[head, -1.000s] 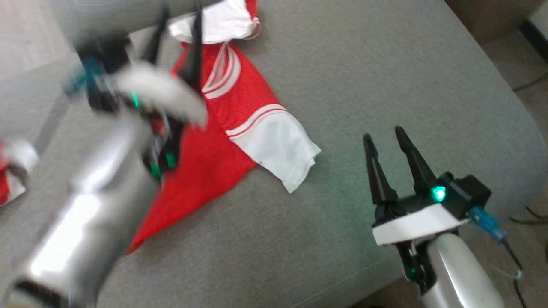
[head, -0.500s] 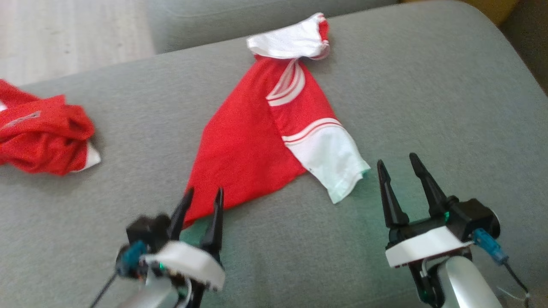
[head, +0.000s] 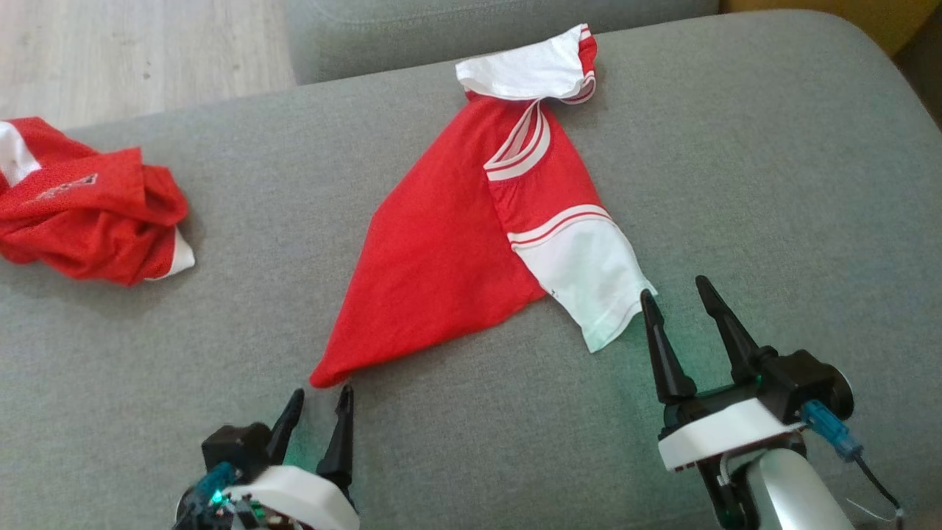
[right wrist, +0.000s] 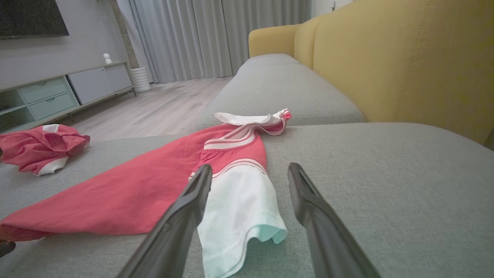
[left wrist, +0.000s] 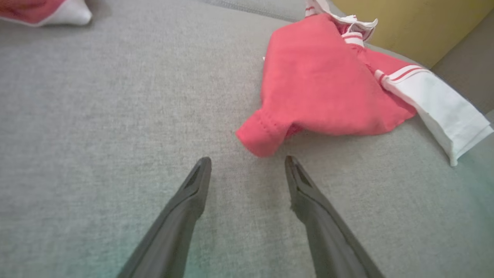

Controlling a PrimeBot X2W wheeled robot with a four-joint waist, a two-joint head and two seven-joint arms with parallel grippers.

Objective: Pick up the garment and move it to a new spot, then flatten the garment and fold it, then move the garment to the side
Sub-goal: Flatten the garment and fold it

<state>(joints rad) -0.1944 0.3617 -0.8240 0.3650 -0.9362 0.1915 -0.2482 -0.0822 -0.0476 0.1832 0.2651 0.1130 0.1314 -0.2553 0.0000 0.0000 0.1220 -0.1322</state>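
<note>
A red garment (head: 456, 243) with white sleeves and striped trim lies spread in a rough triangle on the grey sofa cushion (head: 736, 184). Its pointed red corner faces my left gripper (head: 321, 391), which stands open just short of that corner, touching nothing. In the left wrist view the hemmed corner of the garment (left wrist: 320, 85) lies just beyond the open left gripper (left wrist: 247, 160). My right gripper (head: 673, 287) is open beside the near white sleeve. In the right wrist view that sleeve of the garment (right wrist: 239, 204) lies between and under the fingers of the right gripper (right wrist: 250, 166).
A second crumpled red garment (head: 88, 221) sits at the cushion's far left. Beyond the cushion lie another grey seat (right wrist: 278, 85) and wooden floor (head: 110, 51). A yellow sofa back (right wrist: 386, 58) rises on the right, and a low cabinet (right wrist: 50, 96) stands across the room.
The head camera has shifted. My left arm, earlier raised and blurred over the garment, has drawn back and now sits low by the red corner. The right gripper has stayed open near the sleeve.
</note>
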